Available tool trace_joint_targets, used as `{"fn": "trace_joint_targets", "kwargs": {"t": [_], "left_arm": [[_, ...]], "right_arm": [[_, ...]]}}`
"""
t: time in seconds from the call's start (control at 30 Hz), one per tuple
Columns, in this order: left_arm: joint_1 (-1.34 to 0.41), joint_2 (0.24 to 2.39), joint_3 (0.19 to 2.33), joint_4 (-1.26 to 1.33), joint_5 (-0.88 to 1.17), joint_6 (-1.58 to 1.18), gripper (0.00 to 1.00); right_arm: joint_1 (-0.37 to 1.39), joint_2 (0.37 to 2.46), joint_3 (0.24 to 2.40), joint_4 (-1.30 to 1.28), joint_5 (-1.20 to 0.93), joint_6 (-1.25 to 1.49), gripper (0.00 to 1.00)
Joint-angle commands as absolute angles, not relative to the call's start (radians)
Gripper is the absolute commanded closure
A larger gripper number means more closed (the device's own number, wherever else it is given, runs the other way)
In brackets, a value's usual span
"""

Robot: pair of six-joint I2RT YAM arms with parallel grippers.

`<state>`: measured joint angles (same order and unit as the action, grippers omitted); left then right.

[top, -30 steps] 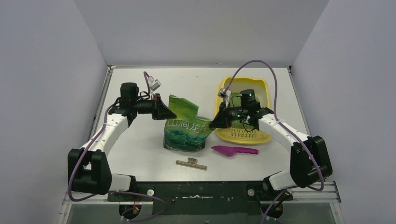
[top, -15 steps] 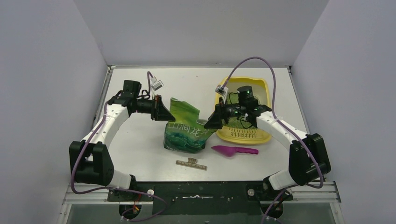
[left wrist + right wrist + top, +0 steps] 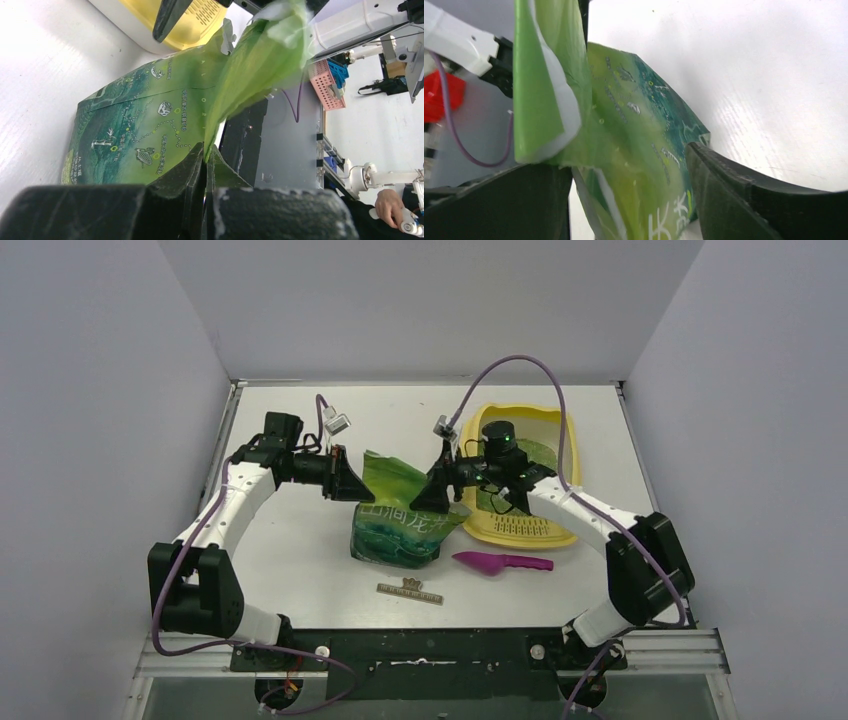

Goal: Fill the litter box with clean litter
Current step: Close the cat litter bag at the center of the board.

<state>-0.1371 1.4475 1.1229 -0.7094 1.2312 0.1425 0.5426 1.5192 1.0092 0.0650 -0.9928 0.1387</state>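
Observation:
The pale yellow litter box [image 3: 560,422] lies at the back right, its slotted strip toward the front; it also shows in the left wrist view [image 3: 192,22]. A green patch [image 3: 537,451] shows inside it behind the right wrist; I cannot tell whether that is clean litter. A glossy green bag [image 3: 398,522] stands upright left of the box. My left gripper [image 3: 352,483] is shut on the bag's upper left edge [image 3: 206,150]. My right gripper [image 3: 432,494] is open, with the middle of the bag's upper edge between its spread fingers [image 3: 729,195].
A magenta scoop [image 3: 500,563] lies in front of the litter box. A small dark strip [image 3: 408,589] rests near the table's front edge. White walls close in the table on the left, back and right.
My right gripper has opened and moved left from the bag's upper right corner to the middle of the bag's upper edge. The left gripper still pinches the bag, with its arm slightly shifted.

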Motion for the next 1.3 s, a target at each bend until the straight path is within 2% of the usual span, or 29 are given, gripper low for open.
{"fn": "trace_joint_targets", "kwargs": {"t": [0.0,0.03,0.1,0.17,0.2,0.27,0.37,0.47,0.6,0.63,0.7,0.77,0.83,1.0,1.27], "left_arm": [[-0.137,1.438,1.159,-0.739,1.225,0.169,1.0],[-0.137,1.439,1.162,-0.742,1.22,0.169,1.0],[-0.135,1.439,1.167,-0.747,1.21,0.169,1.0],[-0.131,1.437,1.169,-0.749,1.202,0.169,1.0],[-0.128,1.433,1.17,-0.749,1.197,0.167,0.96],[-0.125,1.423,1.166,-0.742,1.195,0.165,0.79],[-0.124,1.405,1.158,-0.708,1.188,0.14,0.65],[-0.123,1.397,1.155,-0.696,1.176,0.133,0.61],[-0.125,1.396,1.148,-0.685,1.155,0.129,0.57],[-0.126,1.4,1.147,-0.684,1.149,0.128,0.57],[-0.131,1.412,1.151,-0.69,1.136,0.127,0.57],[-0.136,1.422,1.158,-0.706,1.121,0.136,0.57],[-0.139,1.423,1.16,-0.713,1.108,0.141,0.57],[-0.143,1.417,1.155,-0.707,1.093,0.138,0.57],[-0.153,1.417,1.157,-0.622,1.105,0.068,0.56]], "right_arm": [[0.561,1.58,1.019,0.375,-1.043,0.42,0.3],[0.561,1.596,1.009,0.441,-1.056,0.513,0.38],[0.561,1.632,0.997,0.572,-1.078,0.716,0.64],[0.562,1.666,0.987,0.729,-1.119,0.898,0.82],[0.559,1.682,0.979,0.817,-1.128,0.996,0.89],[0.552,1.715,0.969,0.965,-1.122,1.151,1.0],[0.55,1.755,0.983,0.954,-1.127,1.27,1.0],[0.549,1.754,0.984,0.816,-1.11,1.236,1.0],[0.549,1.689,1.081,0.17,-0.979,0.849,0.95],[0.55,1.684,1.115,0.04,-0.953,0.755,0.88],[0.541,1.679,1.154,-0.126,-0.919,0.674,0.69],[0.525,1.655,1.148,-0.179,-0.887,0.638,0.57],[0.507,1.624,1.128,-0.197,-0.864,0.62,0.5],[0.471,1.57,1.129,-0.309,-0.837,0.557,0.47],[0.449,1.535,1.082,-0.226,-1.009,0.567,0.43]]}}
